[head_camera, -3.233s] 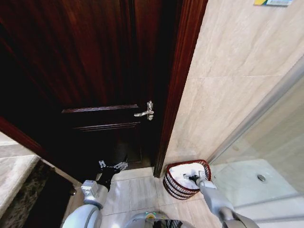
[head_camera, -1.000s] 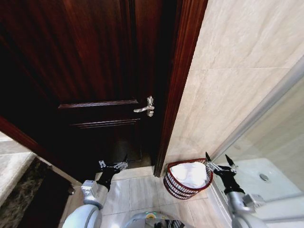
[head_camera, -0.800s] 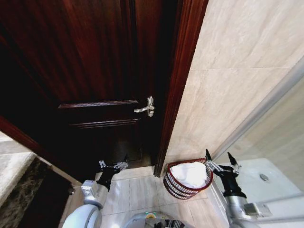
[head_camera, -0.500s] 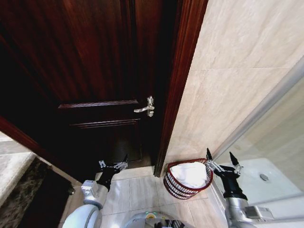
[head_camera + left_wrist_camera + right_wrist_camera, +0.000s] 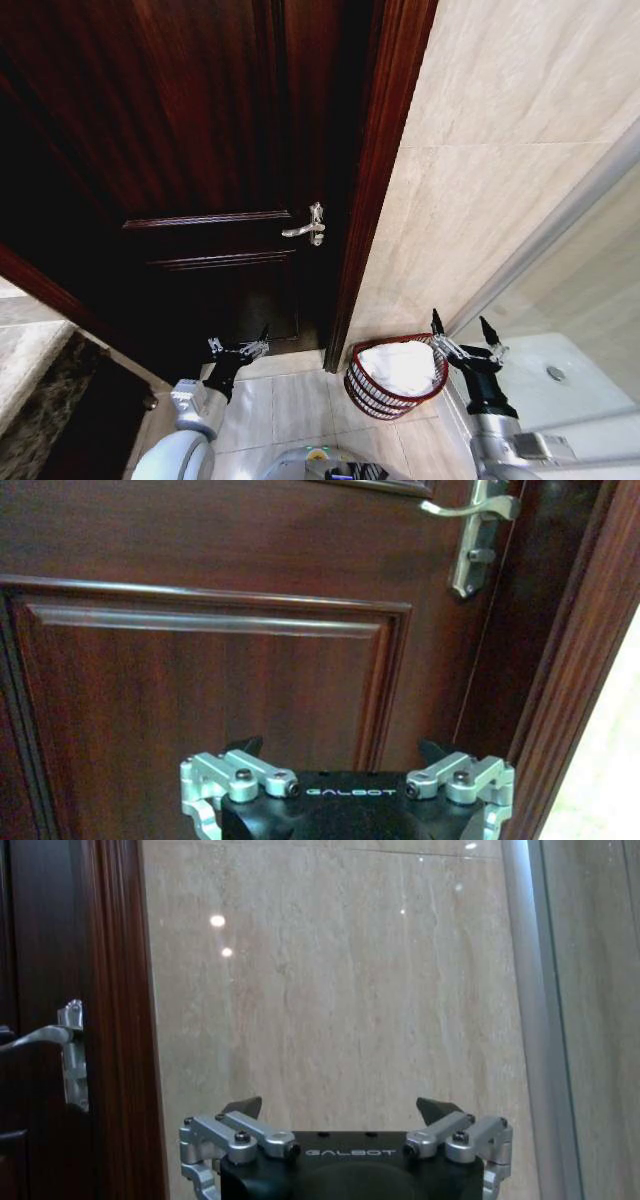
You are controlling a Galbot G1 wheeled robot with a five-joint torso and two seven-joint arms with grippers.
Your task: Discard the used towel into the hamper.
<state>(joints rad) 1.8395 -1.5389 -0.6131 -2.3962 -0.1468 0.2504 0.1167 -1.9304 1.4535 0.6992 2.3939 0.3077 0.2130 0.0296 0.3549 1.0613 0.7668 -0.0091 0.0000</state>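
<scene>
While towel (image 5: 400,366) fills hamper (image 5: 372,392), door (image 5: 200,180) adj.

**Wire, cloth, polished wood and stone**

The hamper (image 5: 392,378) is reddish-brown open-weave wire, holding soft white cloth, the towel (image 5: 400,366). The door (image 5: 200,170) is dark glossy varnished wood with a shiny metal lever handle (image 5: 306,229). The wall (image 5: 500,150) and floor (image 5: 280,405) are smooth, polished beige stone tile. Both grippers, left (image 5: 239,347) and right (image 5: 464,340), have black matt bodies and silvery metal fingers (image 5: 225,1132) with black tips
</scene>
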